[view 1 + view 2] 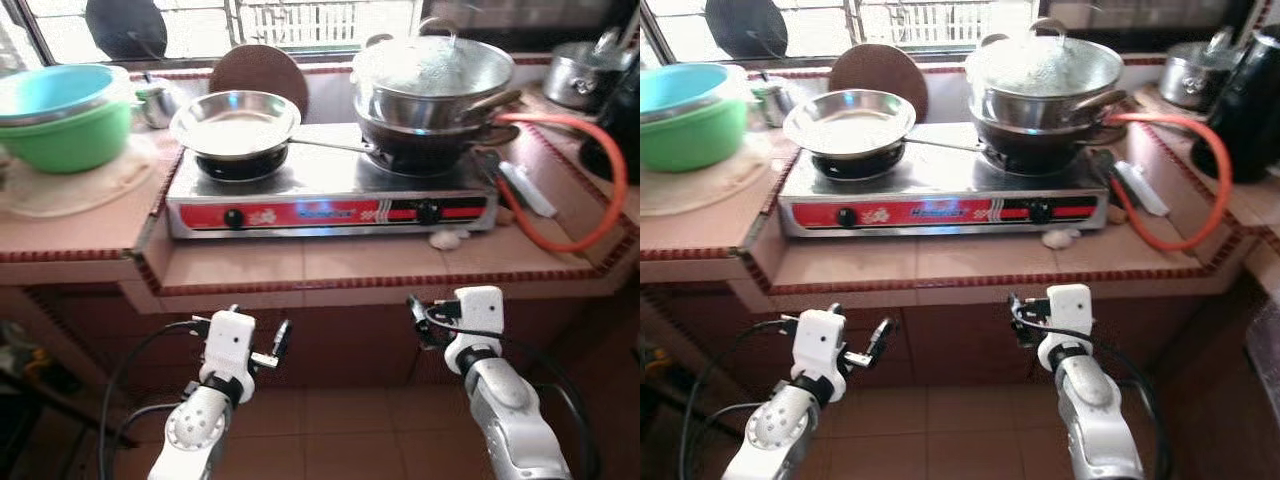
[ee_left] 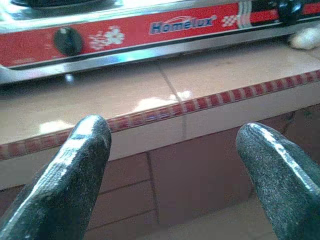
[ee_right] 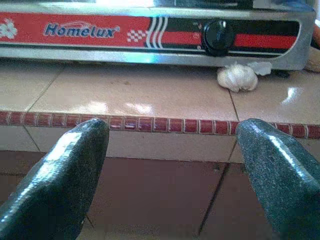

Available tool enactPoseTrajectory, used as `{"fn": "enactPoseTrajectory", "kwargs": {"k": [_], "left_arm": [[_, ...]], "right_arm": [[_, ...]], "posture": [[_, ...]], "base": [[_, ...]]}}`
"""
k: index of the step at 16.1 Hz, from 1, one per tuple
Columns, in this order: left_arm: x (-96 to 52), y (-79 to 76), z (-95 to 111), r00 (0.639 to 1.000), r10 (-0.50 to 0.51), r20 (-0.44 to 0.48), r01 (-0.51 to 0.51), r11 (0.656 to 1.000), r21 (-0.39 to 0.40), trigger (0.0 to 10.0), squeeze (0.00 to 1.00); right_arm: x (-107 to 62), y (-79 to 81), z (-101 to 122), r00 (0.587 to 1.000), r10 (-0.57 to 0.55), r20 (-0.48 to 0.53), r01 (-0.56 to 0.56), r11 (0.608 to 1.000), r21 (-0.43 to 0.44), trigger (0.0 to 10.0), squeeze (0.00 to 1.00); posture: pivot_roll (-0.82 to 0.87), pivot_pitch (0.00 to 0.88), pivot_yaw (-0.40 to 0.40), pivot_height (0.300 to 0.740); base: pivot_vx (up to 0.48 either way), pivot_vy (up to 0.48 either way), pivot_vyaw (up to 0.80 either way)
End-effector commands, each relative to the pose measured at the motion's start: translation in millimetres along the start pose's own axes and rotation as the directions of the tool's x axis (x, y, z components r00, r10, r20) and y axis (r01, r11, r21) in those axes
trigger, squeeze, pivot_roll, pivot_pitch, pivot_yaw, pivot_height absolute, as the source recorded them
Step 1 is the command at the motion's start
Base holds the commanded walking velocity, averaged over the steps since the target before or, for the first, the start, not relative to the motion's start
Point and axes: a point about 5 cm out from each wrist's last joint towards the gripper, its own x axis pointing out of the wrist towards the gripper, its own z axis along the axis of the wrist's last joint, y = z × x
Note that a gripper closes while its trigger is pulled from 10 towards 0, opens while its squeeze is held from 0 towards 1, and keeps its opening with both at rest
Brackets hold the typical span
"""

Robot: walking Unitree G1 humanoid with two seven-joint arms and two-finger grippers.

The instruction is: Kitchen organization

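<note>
Black jaws on both the left gripper [image 2: 172, 175] and right gripper [image 3: 172, 175] are spread wide and empty below the near table [image 1: 330, 262] edge, so honestly, reaching for the steel pan [image 1: 236, 122] on the stove [image 1: 330, 195] could snag its long handle and tip the stacked pots [image 1: 432, 95] at right.

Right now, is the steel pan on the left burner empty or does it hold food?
Empty. The steel pan shows only its bare shiny inside, sitting upright on the left burner.
</note>
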Motion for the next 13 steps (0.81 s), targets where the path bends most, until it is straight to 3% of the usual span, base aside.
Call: {"fn": "enactPoseTrajectory", "kwargs": {"k": [1, 7, 13], "left_arm": [[4.3, -0.5, 1.8, 1.000, -0.024, 0.000, 0.024, 0.999, 0.028, 10.0, 0.00], [18.7, -7.6, 8.7, 0.995, -0.102, 0.016, 0.101, 0.994, 0.043, 10.0, 0.00], [17.1, -10.2, 5.7, 0.996, -0.084, 0.027, 0.083, 0.996, 0.022, 10.0, 0.00]], "right_arm": [[-6.2, -7.0, 2.5, 1.000, -0.029, 0.012, 0.029, 1.000, 0.001, 10.0, 0.00], [-25.2, -13.8, 0.2, 0.995, -0.094, 0.013, 0.094, 0.996, -0.004, 10.0, 0.00], [-19.6, -12.4, 9.1, 0.995, -0.094, 0.027, 0.094, 0.995, -0.013, 10.0, 0.00]], "posture": [[-0.19, 0.000, 0.083, 0.740], [-0.26, 0.000, 0.112, 0.740], [-0.26, 0.000, 0.093, 0.740]], "base": [[0.000, 0.000, 0.00], [0.000, 0.000, 0.00], [0.000, 0.000, 0.00]]}}
